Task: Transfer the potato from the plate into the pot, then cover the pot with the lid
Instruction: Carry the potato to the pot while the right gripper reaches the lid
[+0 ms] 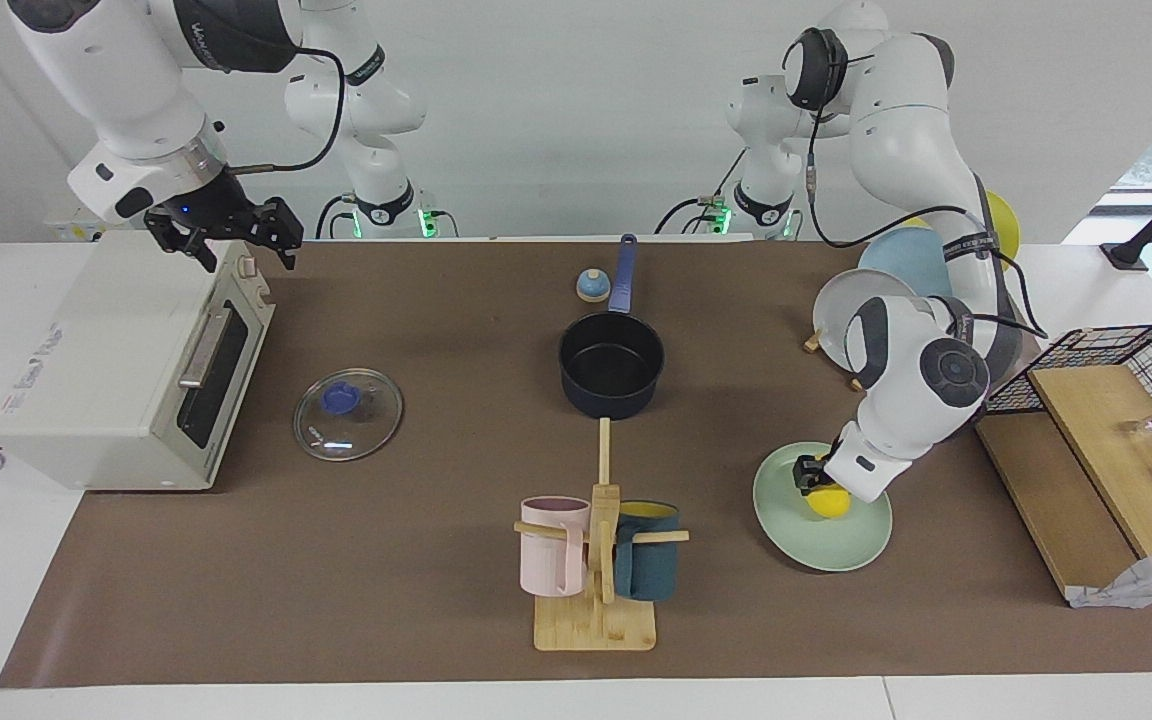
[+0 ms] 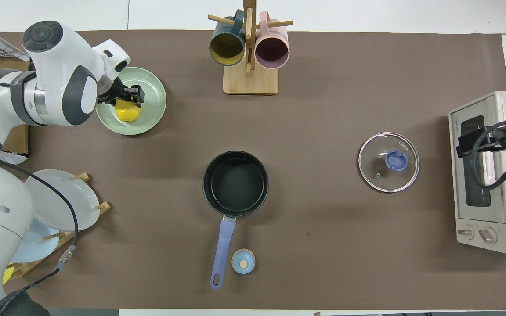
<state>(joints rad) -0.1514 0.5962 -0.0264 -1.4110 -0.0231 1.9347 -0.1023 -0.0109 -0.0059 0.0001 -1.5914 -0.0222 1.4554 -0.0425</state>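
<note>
The yellow potato [image 1: 832,504] [image 2: 128,113] lies on the mint-green plate [image 1: 816,548] [image 2: 153,94] toward the left arm's end of the table. My left gripper [image 1: 813,477] [image 2: 129,96] is down at the potato, right over it on the plate. The navy pot [image 1: 611,400] [image 2: 235,182] stands empty mid-table, its handle pointing toward the robots. The glass lid [image 1: 366,420] [image 2: 376,151] lies flat on the mat toward the right arm's end. My right gripper [image 1: 241,245] [image 2: 466,142] is open and empty and waits above the toaster oven.
A toaster oven [image 1: 106,370] [image 2: 486,175] stands at the right arm's end. A wooden mug rack [image 1: 596,620] [image 2: 248,81] with two mugs is farther from the robots than the pot. A small bell [image 1: 591,286] [image 2: 243,261] sits beside the pot handle. Upright plates [image 1: 851,305] [image 2: 55,202] and a wire basket [image 1: 1126,350] stand at the left arm's end.
</note>
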